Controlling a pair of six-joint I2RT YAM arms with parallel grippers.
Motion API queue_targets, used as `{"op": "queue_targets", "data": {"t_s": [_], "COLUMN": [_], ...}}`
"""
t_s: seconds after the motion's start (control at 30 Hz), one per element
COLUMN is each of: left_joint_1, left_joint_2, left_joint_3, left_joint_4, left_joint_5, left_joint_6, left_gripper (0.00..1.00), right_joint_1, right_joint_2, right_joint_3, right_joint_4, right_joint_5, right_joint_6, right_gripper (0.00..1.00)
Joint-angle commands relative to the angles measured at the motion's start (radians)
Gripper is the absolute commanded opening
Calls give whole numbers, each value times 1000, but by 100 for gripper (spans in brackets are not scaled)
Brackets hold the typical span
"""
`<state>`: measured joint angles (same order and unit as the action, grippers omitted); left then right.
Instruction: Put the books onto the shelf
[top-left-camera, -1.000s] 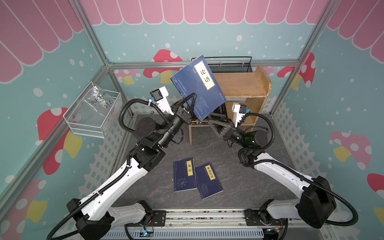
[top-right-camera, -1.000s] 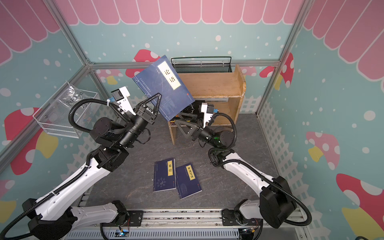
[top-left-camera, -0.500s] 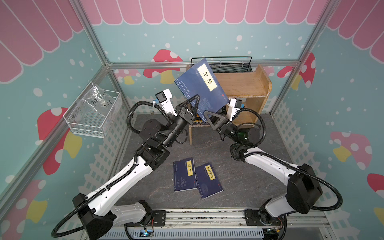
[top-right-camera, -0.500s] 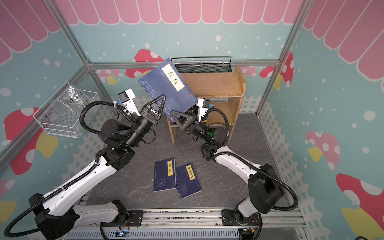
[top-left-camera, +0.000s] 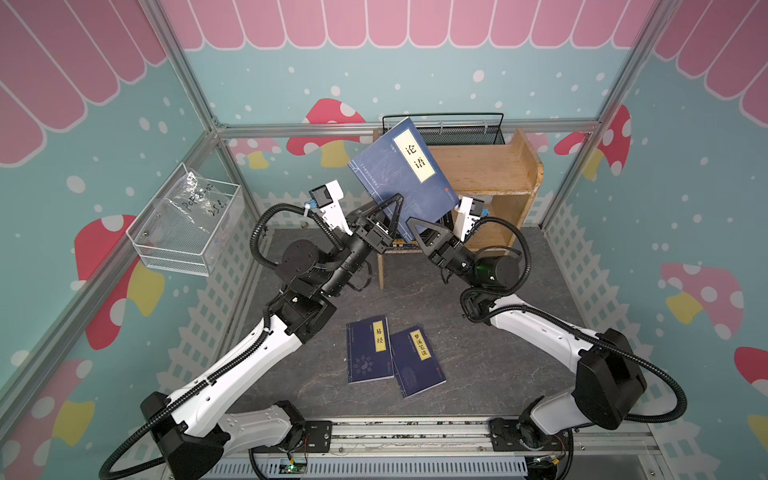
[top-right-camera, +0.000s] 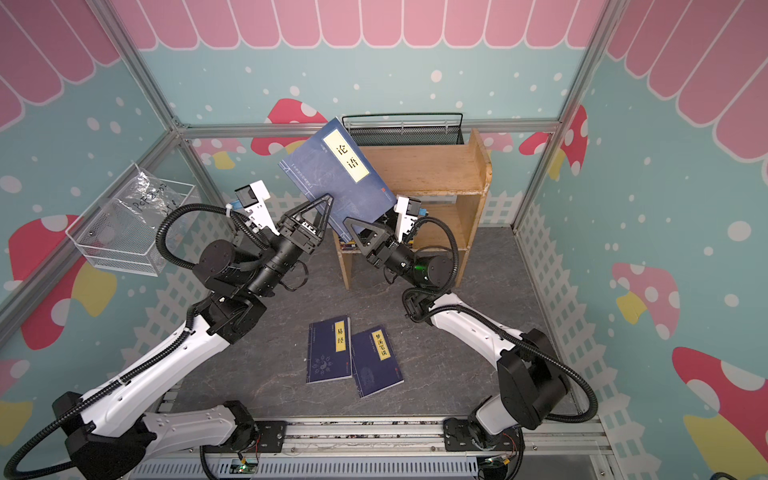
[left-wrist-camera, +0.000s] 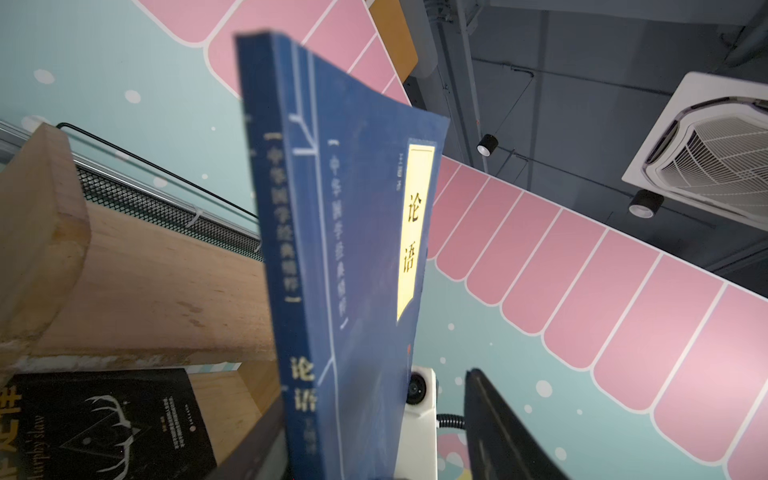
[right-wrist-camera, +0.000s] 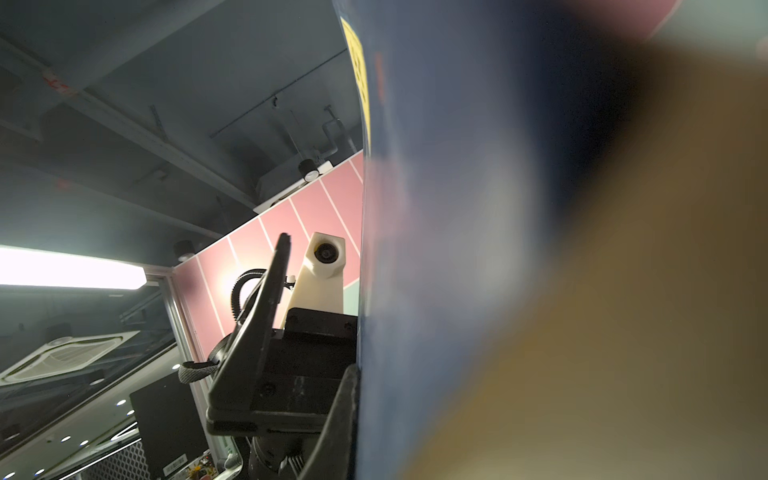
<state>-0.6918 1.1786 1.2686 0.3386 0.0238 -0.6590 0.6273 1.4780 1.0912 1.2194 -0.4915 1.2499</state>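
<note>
Top views: left end effector (top-left-camera: 394, 204) has opened, right end effector (top-left-camera: 416, 223) clamps book (top-left-camera: 390, 178).

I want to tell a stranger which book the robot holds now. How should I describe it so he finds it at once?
Look at the light-wood shelf against the back wall. Before its left end, the right claw holds up a tilted navy book with a yellow label. The two other navy books lie flat on the floor.
</note>
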Motion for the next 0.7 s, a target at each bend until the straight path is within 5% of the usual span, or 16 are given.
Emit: {"op": "queue_targets", "data": {"t_s": [0.0,0.3,0.5,0.67], "left_joint_1": [56,272,334,339], "left_joint_2": [-53,-83,-56,-39], "left_joint_3": [49,162,168,134], "left_joint_4": [-164,-525,-569,-475], "left_joint_5": [35,367,554,650], "left_joint_6": [39,97,89,48], "left_gripper": [68,79,81,79], "right_joint_1": [-39,-218,-242,-256], "right_joint_2": [-92,-237,-340,-371], "right_joint_3": [13,24,105,131], "right_joint_4": [-95,-431,-811,-904], "right_joint_5": [-49,-396,-453,-485], "right_joint_6": [-44,-107,-340,-369], "right_gripper": [6,6,6,6]}}
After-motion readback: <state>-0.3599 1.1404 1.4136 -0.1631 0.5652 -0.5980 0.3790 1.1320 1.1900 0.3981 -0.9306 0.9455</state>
